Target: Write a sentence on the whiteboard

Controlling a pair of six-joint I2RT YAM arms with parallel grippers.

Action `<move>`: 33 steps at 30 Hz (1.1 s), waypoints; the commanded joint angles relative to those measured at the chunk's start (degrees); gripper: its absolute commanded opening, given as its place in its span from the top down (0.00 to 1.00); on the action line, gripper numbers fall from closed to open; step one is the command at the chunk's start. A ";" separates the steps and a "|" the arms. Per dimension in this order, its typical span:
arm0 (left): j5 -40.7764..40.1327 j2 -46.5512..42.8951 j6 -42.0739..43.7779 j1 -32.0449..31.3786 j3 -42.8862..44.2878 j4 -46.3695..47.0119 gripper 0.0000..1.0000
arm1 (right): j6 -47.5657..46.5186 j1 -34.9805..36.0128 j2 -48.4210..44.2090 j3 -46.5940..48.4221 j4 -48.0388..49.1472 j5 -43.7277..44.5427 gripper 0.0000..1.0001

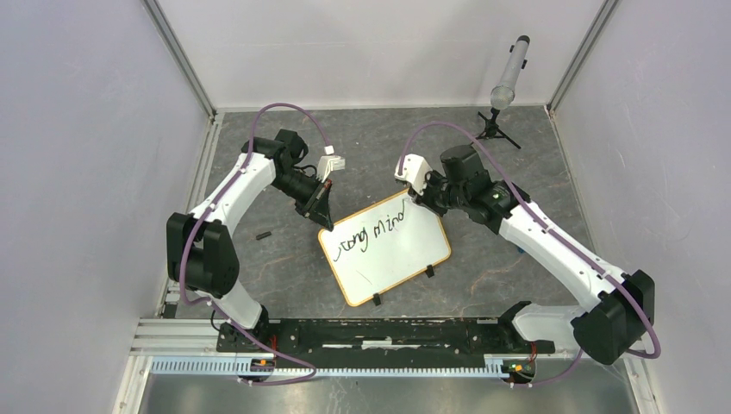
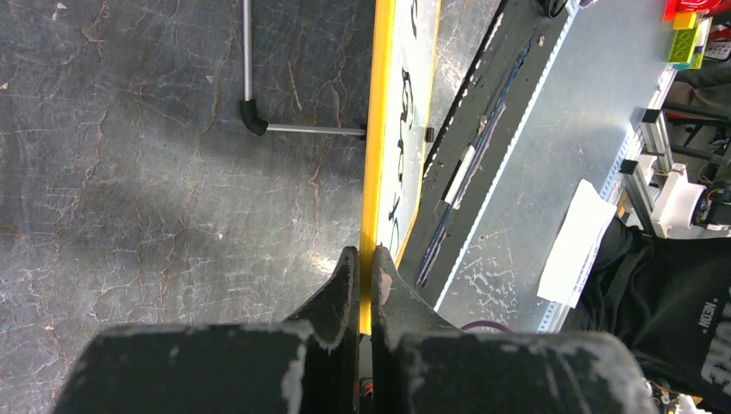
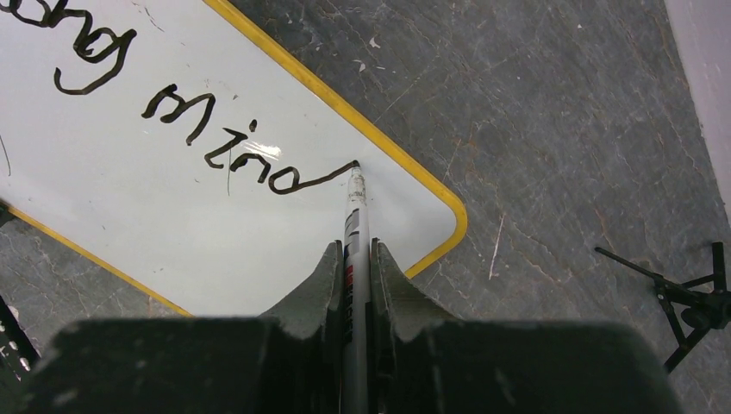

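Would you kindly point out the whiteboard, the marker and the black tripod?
whiteboard (image 1: 401, 254), top external view, blank surface below the writing.
marker (image 3: 354, 207), right wrist view, barrel just behind the tip.
black tripod (image 1: 495, 128), top external view, leg hub.

The top camera is looking steeply down from high behind the near edge, taking in the whole bench (image 1: 284, 267). Each wrist camera is peering close along its own jaws; all three are sharing the whiteboard (image 1: 385, 248).

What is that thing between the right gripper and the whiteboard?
A marker: the right gripper clamps its barrel and its tip touches the whiteboard at the end of the last stroke. The right wrist view shows it.
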 commanded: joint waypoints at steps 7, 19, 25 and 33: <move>-1.82 0.68 0.77 0.10 -0.29 1.95 0.98 | 1.03 -0.40 -1.59 -2.12 0.51 -2.82 1.00; -2.27 0.16 0.55 0.10 -0.35 1.95 0.98 | 1.66 0.08 -3.98 -6.75 -0.46 -4.80 1.00; -2.39 0.33 0.59 0.10 -0.27 1.98 0.98 | 0.76 0.13 -4.64 -7.63 -1.57 -3.99 1.00; -2.28 0.56 0.55 0.10 0.00 1.99 0.98 | 0.13 0.13 -5.29 -3.14 -3.57 -2.62 1.00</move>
